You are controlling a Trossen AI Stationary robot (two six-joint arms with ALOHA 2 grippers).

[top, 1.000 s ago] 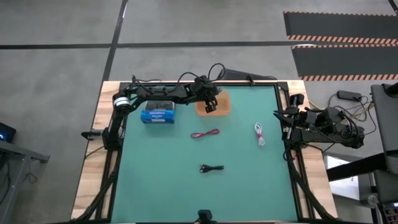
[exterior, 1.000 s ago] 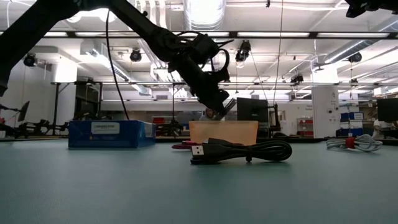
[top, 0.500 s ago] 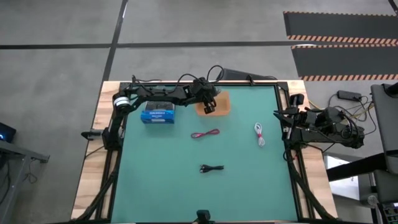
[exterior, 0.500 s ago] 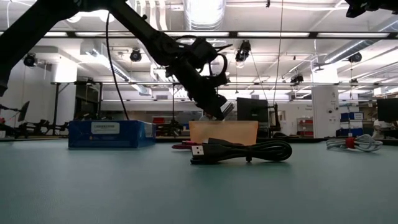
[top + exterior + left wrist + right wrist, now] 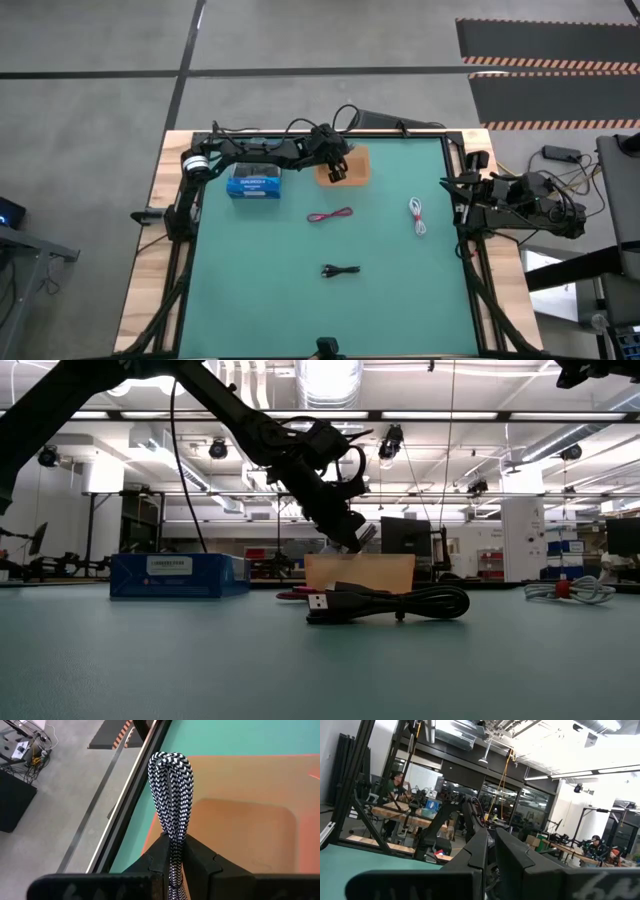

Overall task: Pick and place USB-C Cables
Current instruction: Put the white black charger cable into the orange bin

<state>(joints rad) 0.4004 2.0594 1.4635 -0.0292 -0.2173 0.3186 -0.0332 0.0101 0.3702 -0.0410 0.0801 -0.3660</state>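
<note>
The left end effector (image 5: 337, 170) is hovering over the orange tray (image 5: 358, 166) at the far side of the green counter (image 5: 400, 280), its fingers (image 5: 202, 862) pinching a black-and-white braided cable (image 5: 172, 795) whose loop is sticking out above the tray's floor. In the low view the end effector (image 5: 350, 540) is hanging just above the tray's wall (image 5: 360, 572). The blue box (image 5: 252, 185) is sitting beside the tray. The red-pink cable (image 5: 330, 216) is lying on the counter near the tray, the white cable (image 5: 417, 215) off toward the right side, and the black cable (image 5: 341, 270) nearer the front, all well apart. The right end effector (image 5: 455, 185) is waiting at the counter's right edge, its fingers (image 5: 479, 850) pressed close together on nothing.
</note>
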